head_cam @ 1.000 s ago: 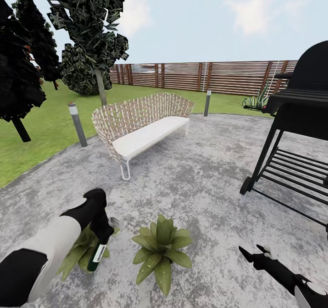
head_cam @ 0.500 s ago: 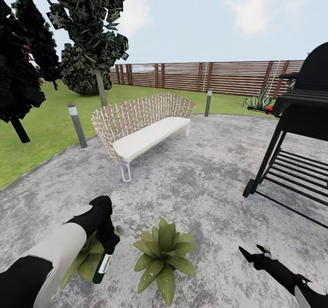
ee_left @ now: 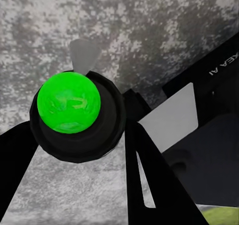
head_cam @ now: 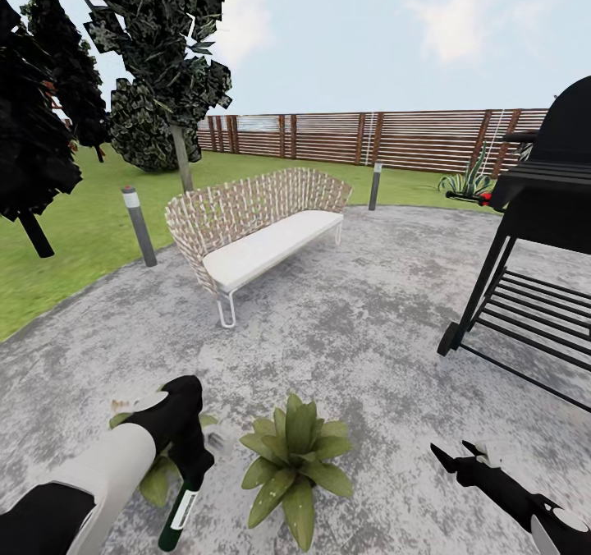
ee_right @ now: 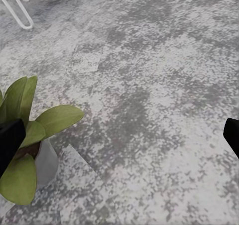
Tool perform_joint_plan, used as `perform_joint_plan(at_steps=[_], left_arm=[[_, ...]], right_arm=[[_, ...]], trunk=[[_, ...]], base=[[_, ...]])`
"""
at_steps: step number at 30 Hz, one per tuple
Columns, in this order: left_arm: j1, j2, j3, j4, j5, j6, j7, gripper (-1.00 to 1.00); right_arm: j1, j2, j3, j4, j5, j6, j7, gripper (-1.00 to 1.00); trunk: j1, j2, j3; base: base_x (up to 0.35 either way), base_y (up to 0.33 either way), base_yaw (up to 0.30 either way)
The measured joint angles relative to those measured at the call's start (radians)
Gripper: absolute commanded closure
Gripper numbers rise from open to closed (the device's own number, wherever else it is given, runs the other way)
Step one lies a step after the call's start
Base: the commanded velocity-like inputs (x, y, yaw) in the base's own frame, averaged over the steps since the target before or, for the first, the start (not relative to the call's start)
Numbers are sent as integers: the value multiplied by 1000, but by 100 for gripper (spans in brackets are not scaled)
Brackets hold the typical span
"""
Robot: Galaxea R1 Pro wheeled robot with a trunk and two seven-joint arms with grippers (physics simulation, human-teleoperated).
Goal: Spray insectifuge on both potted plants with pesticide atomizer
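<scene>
Left potted plant (head_cam: 156,477) half behind arm

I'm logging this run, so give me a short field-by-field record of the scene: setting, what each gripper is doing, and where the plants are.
setting: grey mottled paving, lawn, brown slatted wooden fence
left gripper: shut on slim dark-green bottle with white label, held over the paving
right gripper: open, holding nothing
near plants: two green leafy rosettes, the left one partly behind the left arm
furniture: wicker bench with white cushion, black grill

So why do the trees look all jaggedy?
Head view: the trees render as blocky leaf patches. Left wrist view: the atomizer sits very close, so it looks huge and soft-edged.
</scene>
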Motion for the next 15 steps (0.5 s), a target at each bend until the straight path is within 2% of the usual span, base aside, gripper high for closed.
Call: perform_joint_plan(at_steps=[3, 9, 15], left_arm=[[-1, -1, 2, -15, 1, 2, -2, 100], [0, -7, 88, -70, 2, 2, -3, 100], [0, 7, 94, -74, -1, 1, -2, 100]], right_arm=[[0, 0, 0, 0, 0, 0, 0, -100], [0, 0, 0, 0, 0, 0, 0, -100], [0, 0, 0, 0, 0, 0, 0, -100]], trunk=[[0, 0, 0], [0, 0, 0], [0, 0, 0]], base=[[0, 0, 0], [0, 0, 0], [0, 0, 0]])
